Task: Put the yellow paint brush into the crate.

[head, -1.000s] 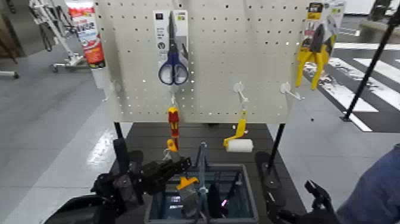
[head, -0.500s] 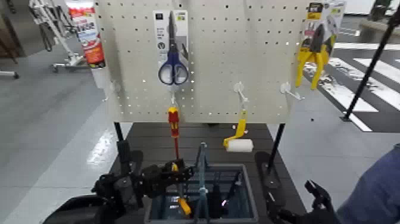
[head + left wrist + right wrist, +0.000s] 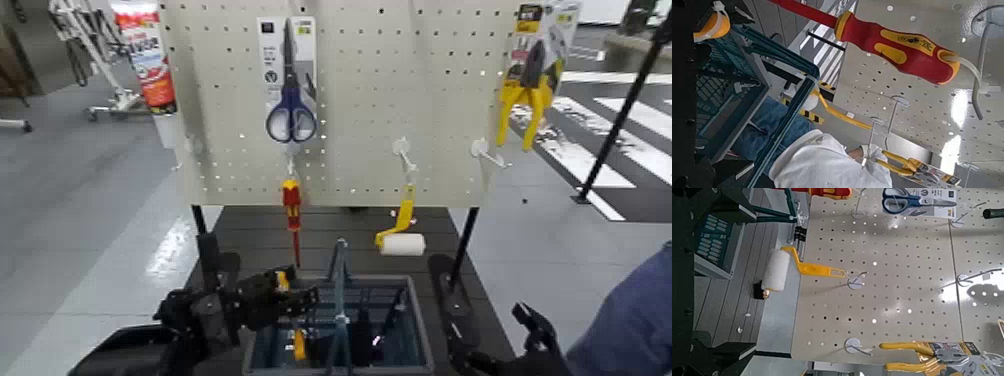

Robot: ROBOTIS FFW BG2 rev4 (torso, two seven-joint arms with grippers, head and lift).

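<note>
The basket (image 3: 417,318) is grey-blue. The paint brush (image 3: 299,345) shows orange-yellow. The screwdriver (image 3: 899,47) has a red handle with yellow patches. The roller (image 3: 403,243) is white; its handle (image 3: 405,210) is yellow. The scissors (image 3: 290,112) on the left have blue handles. The pliers (image 3: 525,108) on the right have yellow grips. The pegboard (image 3: 350,100) is off-white, patterned with small dark holes. The far right floor (image 3: 640,125) carries white stripes.
</note>
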